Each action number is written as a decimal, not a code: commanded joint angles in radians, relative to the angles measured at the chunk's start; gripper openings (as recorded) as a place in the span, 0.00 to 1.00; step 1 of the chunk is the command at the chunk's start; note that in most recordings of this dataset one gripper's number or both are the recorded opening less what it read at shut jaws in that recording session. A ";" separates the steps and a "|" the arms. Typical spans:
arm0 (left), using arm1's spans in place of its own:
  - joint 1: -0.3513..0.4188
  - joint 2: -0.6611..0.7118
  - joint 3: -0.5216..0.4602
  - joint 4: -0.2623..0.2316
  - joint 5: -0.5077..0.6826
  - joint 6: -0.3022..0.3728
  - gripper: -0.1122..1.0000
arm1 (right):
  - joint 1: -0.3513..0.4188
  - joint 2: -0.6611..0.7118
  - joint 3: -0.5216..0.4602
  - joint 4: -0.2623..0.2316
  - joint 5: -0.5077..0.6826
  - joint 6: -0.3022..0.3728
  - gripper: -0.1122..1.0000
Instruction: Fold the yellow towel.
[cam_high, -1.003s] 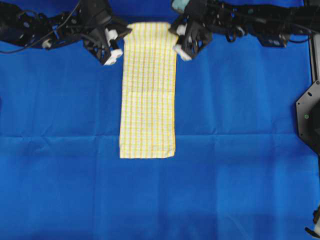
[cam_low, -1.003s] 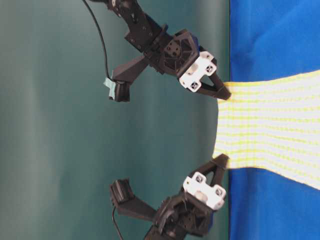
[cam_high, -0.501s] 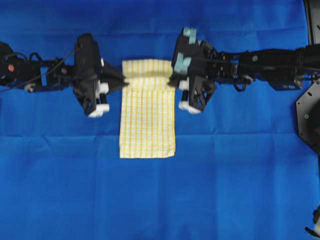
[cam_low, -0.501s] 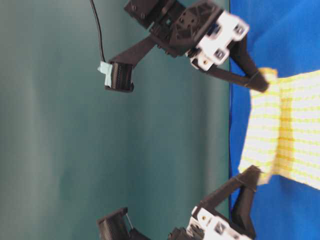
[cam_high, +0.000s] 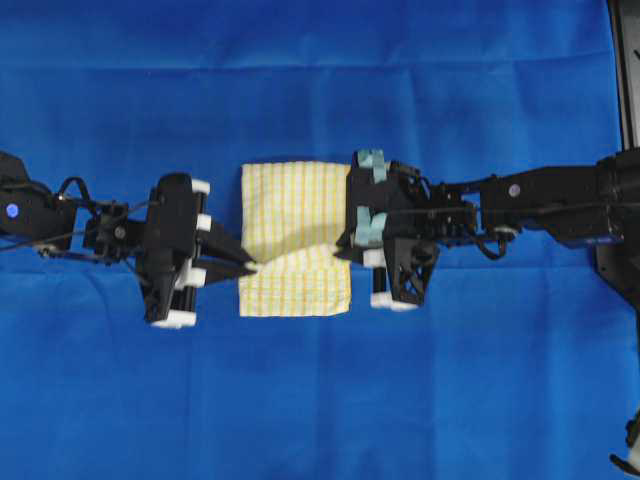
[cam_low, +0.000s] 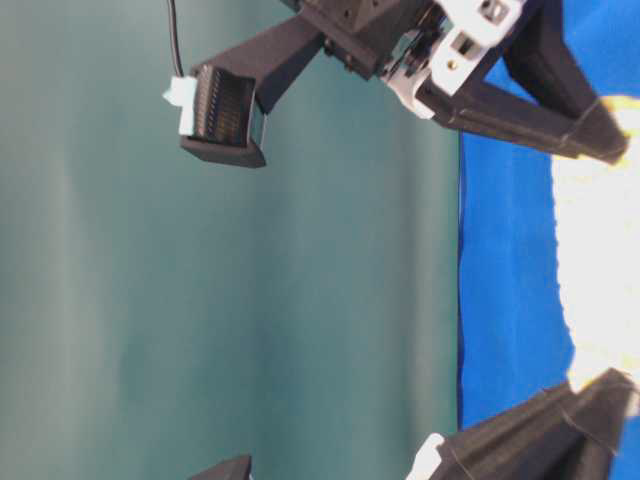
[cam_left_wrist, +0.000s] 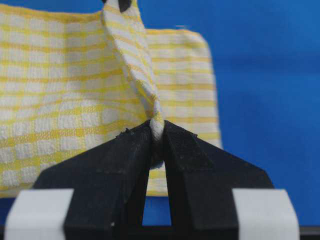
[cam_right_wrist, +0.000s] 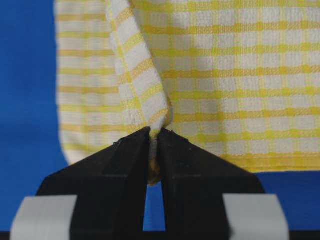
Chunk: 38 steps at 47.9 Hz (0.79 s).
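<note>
Yellow towel (cam_high: 293, 215): checked, lying mid-frame on blue cloth (cam_high: 320, 400), its top layer doubled over toward the near hem. Left gripper (cam_high: 248, 267): jaws pinched tight on the towel's left corner. Right gripper (cam_high: 343, 246): jaws pinched tight on the right corner. Both corners raised slightly above the lower layer.

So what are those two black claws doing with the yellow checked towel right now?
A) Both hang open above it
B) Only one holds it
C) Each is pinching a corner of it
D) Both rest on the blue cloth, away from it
C: in each wrist view the left gripper and the right gripper are shut on a corner of the yellow towel.
</note>
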 joint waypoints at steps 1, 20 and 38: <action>-0.014 -0.006 -0.020 -0.002 -0.003 -0.002 0.15 | 0.011 -0.025 -0.009 0.009 -0.011 0.000 0.16; -0.017 0.028 -0.038 -0.003 0.035 -0.003 0.15 | 0.025 0.015 -0.017 0.009 -0.031 -0.002 0.16; -0.018 0.043 -0.054 -0.002 0.052 -0.009 0.42 | 0.043 0.055 -0.032 0.031 -0.048 -0.002 0.18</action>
